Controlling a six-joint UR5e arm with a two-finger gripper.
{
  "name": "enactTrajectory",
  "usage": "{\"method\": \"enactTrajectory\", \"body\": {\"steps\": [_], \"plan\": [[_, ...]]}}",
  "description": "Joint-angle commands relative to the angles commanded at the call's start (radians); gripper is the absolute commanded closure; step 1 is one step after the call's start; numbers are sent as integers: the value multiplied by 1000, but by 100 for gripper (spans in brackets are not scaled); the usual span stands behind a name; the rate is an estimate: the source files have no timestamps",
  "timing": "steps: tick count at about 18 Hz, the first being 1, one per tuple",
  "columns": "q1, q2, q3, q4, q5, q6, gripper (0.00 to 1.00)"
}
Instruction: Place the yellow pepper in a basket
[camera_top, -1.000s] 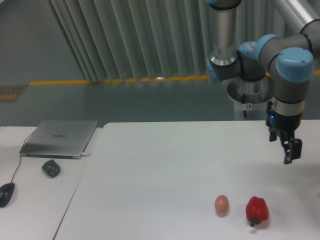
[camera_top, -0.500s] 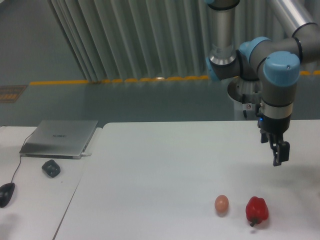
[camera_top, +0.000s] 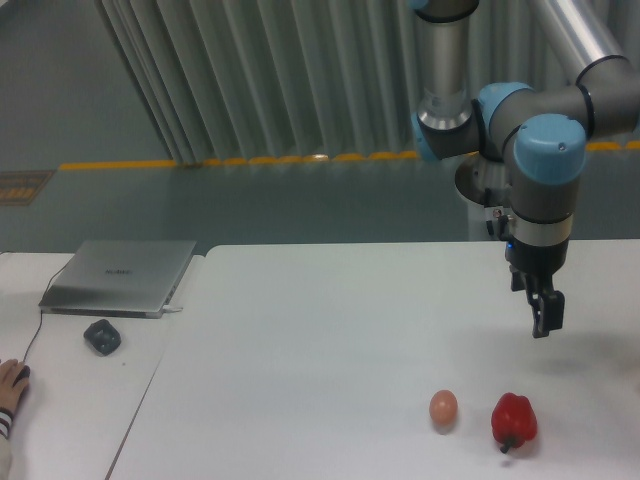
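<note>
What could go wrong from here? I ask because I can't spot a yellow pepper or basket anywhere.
Neither shows in this view, so the gripper may go for the wrong thing: it hangs above the red pepper and the egg. A hand has also appeared at the left edge, beside the table, and could get in the way.
</note>
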Motion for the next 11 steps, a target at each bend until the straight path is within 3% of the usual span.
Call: {"method": "enactTrajectory", "body": {"steps": [11], "plan": [[31, -2, 2, 5, 0, 0, 0]]}}
